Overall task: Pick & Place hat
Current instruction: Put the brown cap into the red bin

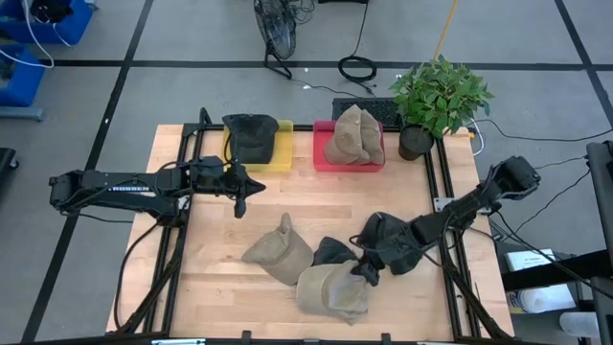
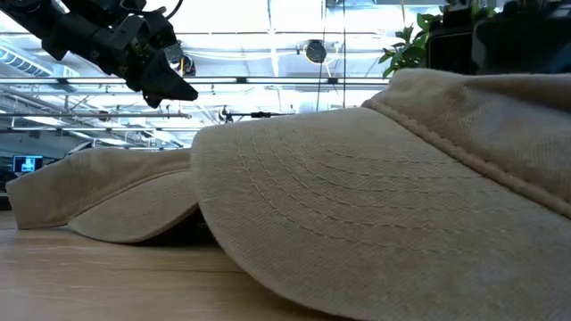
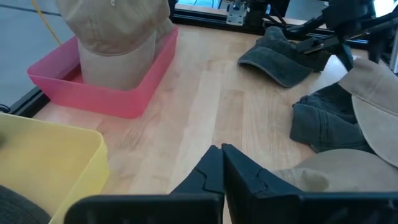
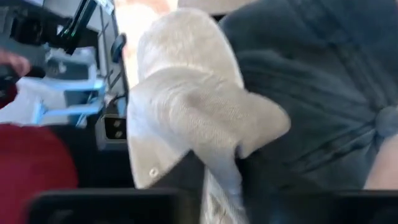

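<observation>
Nearest the low camera, a tan hat (image 2: 375,214) fills the near edge of the wooden table (image 1: 220,287), a second tan hat (image 1: 278,251) just to its left. The right gripper (image 1: 367,271) is down at the first hat's right-hand side among two dark hats (image 1: 330,251), clenched on tan fabric of that hat in its wrist view. The left gripper (image 1: 241,187) hovers left of centre with fingers pressed together on nothing, just in front of the yellow bin (image 1: 276,153) holding a dark cap. Right of it, the pink bin (image 1: 330,163) holds tan hats. A potted plant (image 1: 439,96) stands at the far right corner.
</observation>
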Action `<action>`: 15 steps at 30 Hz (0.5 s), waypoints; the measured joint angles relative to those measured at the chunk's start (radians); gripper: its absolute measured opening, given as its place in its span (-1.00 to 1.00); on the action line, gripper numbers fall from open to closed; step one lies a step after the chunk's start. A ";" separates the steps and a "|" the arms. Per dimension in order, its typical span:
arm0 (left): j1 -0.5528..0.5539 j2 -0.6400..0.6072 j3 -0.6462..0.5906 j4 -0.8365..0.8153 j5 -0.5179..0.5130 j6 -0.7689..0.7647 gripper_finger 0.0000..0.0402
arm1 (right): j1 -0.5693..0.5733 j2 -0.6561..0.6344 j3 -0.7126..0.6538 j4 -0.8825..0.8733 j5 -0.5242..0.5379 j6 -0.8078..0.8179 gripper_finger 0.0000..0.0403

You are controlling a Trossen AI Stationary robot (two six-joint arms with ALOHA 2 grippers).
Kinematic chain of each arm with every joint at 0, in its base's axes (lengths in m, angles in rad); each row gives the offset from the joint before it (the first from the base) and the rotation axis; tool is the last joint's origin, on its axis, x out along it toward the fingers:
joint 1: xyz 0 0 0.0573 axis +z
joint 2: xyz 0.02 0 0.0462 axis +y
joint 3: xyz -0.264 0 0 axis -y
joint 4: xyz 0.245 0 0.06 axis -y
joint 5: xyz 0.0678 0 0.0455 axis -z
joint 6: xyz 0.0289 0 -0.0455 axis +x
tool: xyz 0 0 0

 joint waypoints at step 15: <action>-0.025 0.005 0.039 0.081 0.016 0.069 -0.98 | -0.183 -0.294 0.273 -0.732 -0.031 -0.144 -0.99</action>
